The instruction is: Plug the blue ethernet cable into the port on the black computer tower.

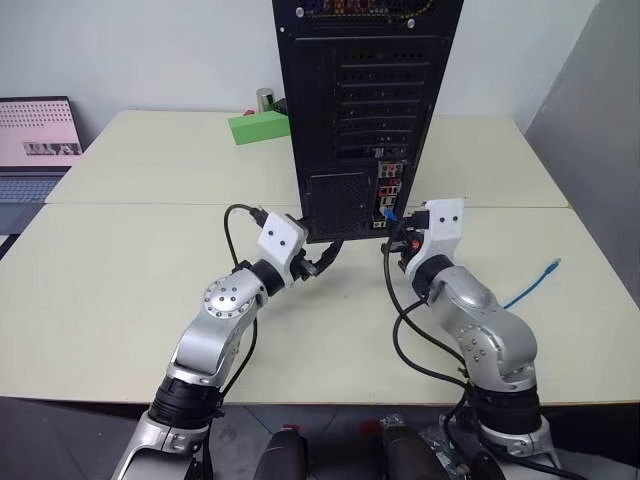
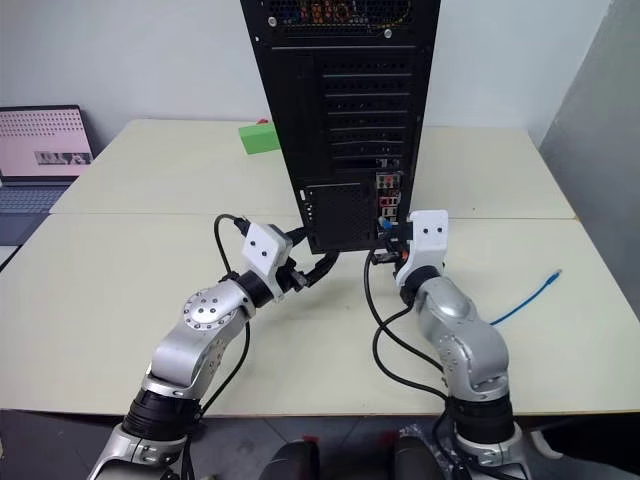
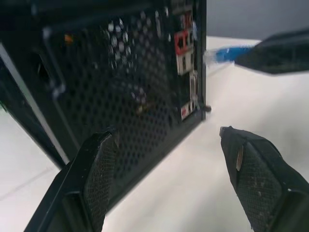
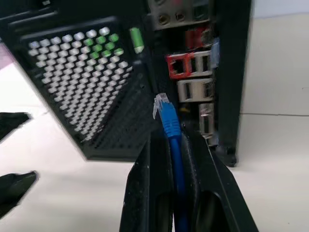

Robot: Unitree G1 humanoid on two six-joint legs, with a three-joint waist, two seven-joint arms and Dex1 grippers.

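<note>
1. Head views: the black computer tower (image 1: 365,110) stands upright on the pale counter (image 1: 130,290), its rear panel facing the robot. A narrow strip of coloured connectors runs down the rear panel beside the square mesh grille (image 1: 337,203), low on the tower. The right tool (image 1: 397,232) hangs just in front of that strip, clenched on the blue ethernet cable (image 1: 530,287), whose plug end shows as a blue speck at the strip. The rest of the cable trails across the counter to the right of the tower, its free plug lying well apart from the tower. The left tool (image 1: 322,259) sits low in front of the grille, near the tower's bottom edge. A green block (image 1: 258,127) lies on the counter to the left of the tower, behind its rear panel; a laptop (image 1: 35,150) sits well to the left of the tower.

2. Left wrist view: the left tool (image 3: 166,164) is released, its two black fingers spread wide with nothing between them, pointing at the tower's grille. Beyond the strip, the cable's clear plug is held out by the dark right tool.

3. Right wrist view: the right tool (image 4: 176,145) pinches the blue cable between its fingers, the plug standing out past the fingertips, close to the tower's connector strip but not inside any socket. The port (image 4: 177,65), a red-framed square socket, lies just beside the plug tip.
</note>
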